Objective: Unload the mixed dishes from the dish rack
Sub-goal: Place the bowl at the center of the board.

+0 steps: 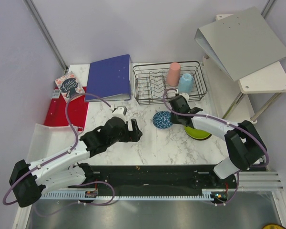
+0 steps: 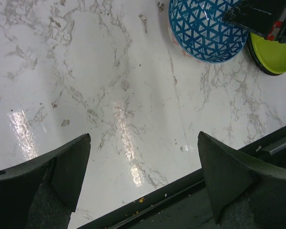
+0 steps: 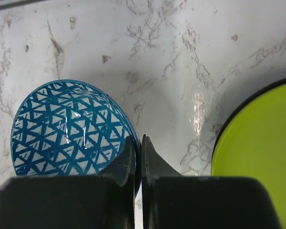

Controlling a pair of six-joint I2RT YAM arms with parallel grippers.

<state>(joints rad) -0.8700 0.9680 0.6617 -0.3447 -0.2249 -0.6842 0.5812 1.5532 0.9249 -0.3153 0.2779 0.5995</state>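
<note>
The black wire dish rack point(image 1: 152, 86) stands at the back with the tall pink cup point(image 1: 173, 73) and the light blue cup point(image 1: 185, 82) in its right half. My right gripper point(image 1: 170, 117) point(image 3: 138, 143) is shut on the right rim of the small blue patterned bowl point(image 1: 159, 119) point(image 3: 62, 129), at or just above the marble top in front of the rack. The lime-green bowl point(image 1: 200, 133) point(image 3: 262, 157) sits to its right, partly under my right arm. My left gripper point(image 1: 136, 132) point(image 2: 144, 138) is open and empty over bare marble, left of the blue bowl point(image 2: 202, 28). The red-and-black bowl is under the lime-green bowl, its dark rim showing.
A blue binder point(image 1: 108, 77) lies left of the rack, with a small book point(image 1: 70, 86) and a red mat point(image 1: 66, 112) to the left of it. A white tray point(image 1: 40, 138) is at the left edge. A grey binder point(image 1: 240, 40) rests on a white side table at the right. A black rail point(image 1: 157, 174) lines the near edge.
</note>
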